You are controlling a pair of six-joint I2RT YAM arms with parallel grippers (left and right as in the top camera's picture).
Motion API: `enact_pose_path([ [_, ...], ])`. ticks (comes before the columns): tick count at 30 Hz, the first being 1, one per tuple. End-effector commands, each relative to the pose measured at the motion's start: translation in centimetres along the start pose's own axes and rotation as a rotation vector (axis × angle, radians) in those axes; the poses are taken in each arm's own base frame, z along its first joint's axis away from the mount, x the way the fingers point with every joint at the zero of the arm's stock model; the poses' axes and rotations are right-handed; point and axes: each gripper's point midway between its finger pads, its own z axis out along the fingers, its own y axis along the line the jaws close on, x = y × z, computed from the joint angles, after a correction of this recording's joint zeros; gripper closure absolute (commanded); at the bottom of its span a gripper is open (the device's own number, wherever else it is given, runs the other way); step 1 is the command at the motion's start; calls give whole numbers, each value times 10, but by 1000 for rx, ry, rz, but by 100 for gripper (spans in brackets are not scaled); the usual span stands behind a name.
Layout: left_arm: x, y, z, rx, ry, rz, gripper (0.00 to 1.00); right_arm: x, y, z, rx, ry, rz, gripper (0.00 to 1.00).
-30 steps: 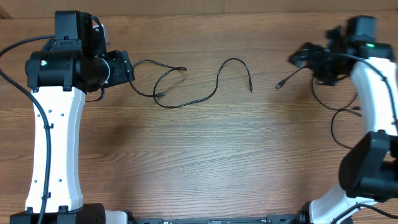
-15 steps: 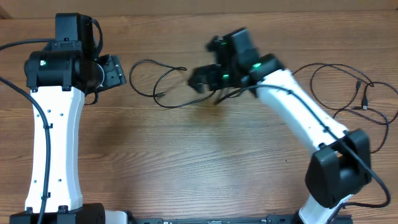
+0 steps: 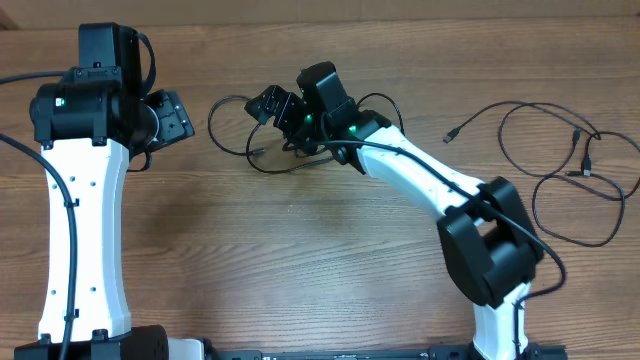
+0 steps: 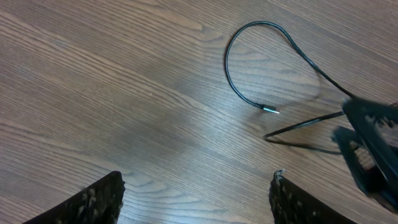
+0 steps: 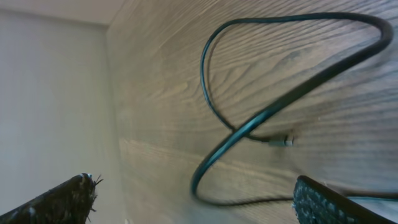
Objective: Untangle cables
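Observation:
A thin black cable (image 3: 275, 171) lies looped on the table at the upper middle, partly hidden under my right arm. My right gripper (image 3: 275, 106) hovers over its loops, open and empty. In the right wrist view the cable (image 5: 298, 93) crosses itself, with a small plug (image 5: 283, 141) beside the crossing, between the spread fingers. My left gripper (image 3: 180, 115) is open and empty, just left of the loops. The left wrist view shows a cable loop (image 4: 227, 65) ending in a plug (image 4: 270, 111). A second thin cable (image 3: 470, 120) lies in loose loops at the far right.
The right arm (image 3: 430, 180) stretches diagonally from the lower right across the table. The left arm (image 3: 85, 200) stands along the left side. The right gripper shows at the right edge of the left wrist view (image 4: 373, 146).
My right arm has swung from the far right across to the left cable, leaving the second cable lying at the right. The left gripper has barely moved.

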Motion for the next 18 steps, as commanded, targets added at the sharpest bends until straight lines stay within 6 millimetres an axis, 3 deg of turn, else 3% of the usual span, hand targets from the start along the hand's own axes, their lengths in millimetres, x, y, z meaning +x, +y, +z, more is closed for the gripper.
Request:
enact_pose_path([
  [1,-3,-2,-9,16,-23,-17,25,0,-17,23,12,-2,103,4],
  [2,-3,-2,-9,16,-23,-17,25,0,-20,28,10,-3,103,9],
  [5,-2,-1,-9,14,-17,-17,26,-3,-29,34,27,-17,105,35],
  [6,-1,-1,-9,13,-14,-17,26,-5,-30,34,33,-29,94,48],
  [8,0,-1,-9,11,-11,-16,25,-10,-31,33,37,-50,44,87],
  [9,0,-1,-9,11,-10,-16,26,-12,-30,32,35,-54,25,96],
  [14,2,0,-9,8,-1,-15,26,-38,-40,15,68,-64,-40,96],
  [18,2,0,-9,7,-1,-16,26,-88,-52,-38,155,-122,-155,96],
])
